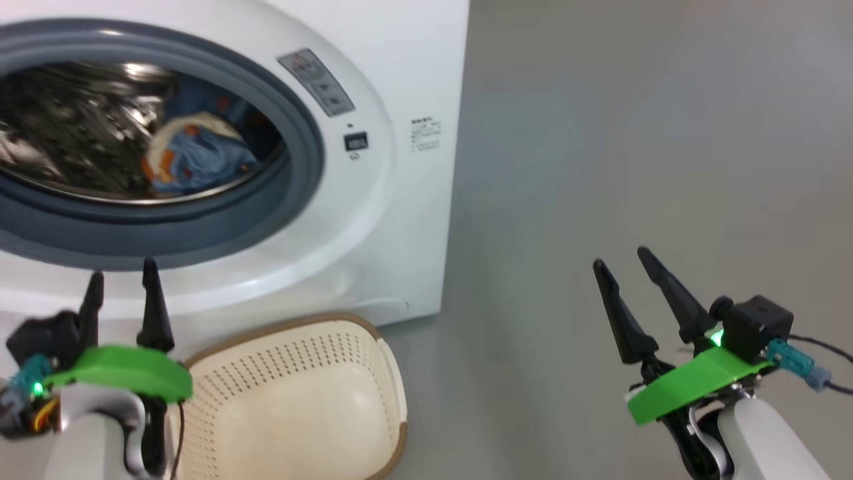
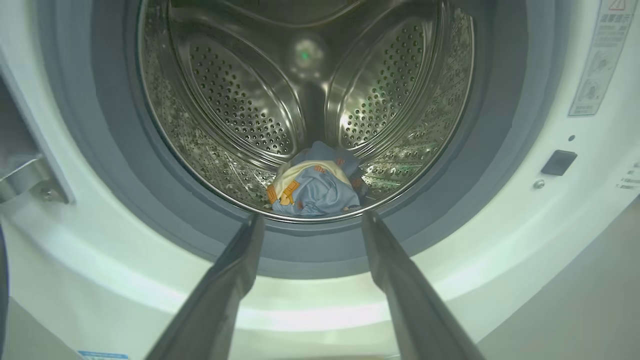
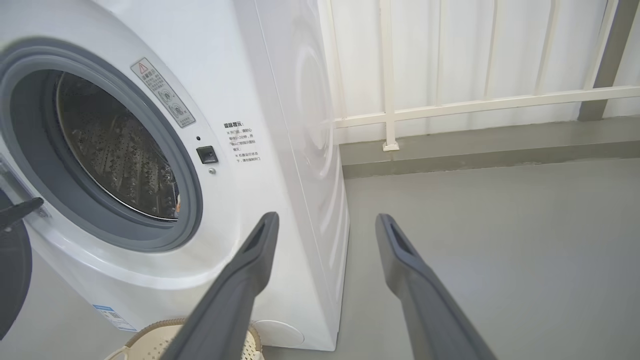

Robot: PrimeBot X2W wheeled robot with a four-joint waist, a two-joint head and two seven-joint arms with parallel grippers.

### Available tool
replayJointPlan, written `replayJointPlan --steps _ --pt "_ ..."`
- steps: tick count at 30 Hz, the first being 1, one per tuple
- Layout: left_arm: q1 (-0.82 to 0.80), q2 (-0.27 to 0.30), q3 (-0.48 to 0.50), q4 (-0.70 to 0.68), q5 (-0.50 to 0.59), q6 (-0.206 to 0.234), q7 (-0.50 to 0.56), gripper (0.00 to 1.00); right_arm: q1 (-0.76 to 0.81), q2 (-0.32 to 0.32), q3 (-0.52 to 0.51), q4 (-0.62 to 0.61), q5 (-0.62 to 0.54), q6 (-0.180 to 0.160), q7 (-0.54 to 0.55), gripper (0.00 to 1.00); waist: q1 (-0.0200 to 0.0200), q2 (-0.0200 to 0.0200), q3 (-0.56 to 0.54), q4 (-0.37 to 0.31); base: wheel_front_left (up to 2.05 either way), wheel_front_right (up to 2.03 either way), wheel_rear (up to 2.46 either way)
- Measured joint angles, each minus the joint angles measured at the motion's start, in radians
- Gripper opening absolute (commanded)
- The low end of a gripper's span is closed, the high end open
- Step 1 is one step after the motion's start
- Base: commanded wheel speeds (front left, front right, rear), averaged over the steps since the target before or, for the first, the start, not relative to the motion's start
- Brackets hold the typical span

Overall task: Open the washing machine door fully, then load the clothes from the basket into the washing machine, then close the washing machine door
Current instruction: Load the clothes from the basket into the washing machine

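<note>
In your head view the washing machine [image 1: 400, 200] runs off the frame from nine to twelve o'clock. The basket [image 1: 300, 360] is cut off at six o'clock, and the left gripper [image 1: 123, 270] covers its rim at nine o'clock. The clothes [image 1: 200, 157] are too blurred to make out their print. The lettering [image 1: 425, 135] at three o'clock of the opening is too small to read. In your right wrist view the washing machine door [image 3: 12, 270] is a dark sliver cut off at eight o'clock. In your left wrist view the blue label [image 2: 102, 355] is clipped at seven o'clock.
</note>
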Motion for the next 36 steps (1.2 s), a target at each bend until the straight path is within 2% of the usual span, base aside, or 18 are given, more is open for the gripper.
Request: replayJointPlan --steps 15,26,36 --pt "0.255 -0.039 0.034 -0.163 0.009 0.000 0.000 1.00 0.101 -0.006 -0.016 -0.002 0.006 0.000 0.000 1.00 0.0000 0.0000 -0.158 0.087 0.00 0.00 0.00" --pt "0.365 -0.054 0.057 -0.255 0.016 0.001 0.000 1.00 0.132 -0.006 -0.034 -0.010 0.006 0.000 0.000 1.00 0.0000 0.0000 -0.200 0.116 0.00 0.00 0.00" --pt "0.400 -0.061 0.029 -0.286 0.016 0.010 0.000 1.00 0.133 -0.009 -0.041 -0.013 0.006 0.000 0.000 1.00 0.0000 0.0000 -0.211 0.122 0.00 0.00 0.00"
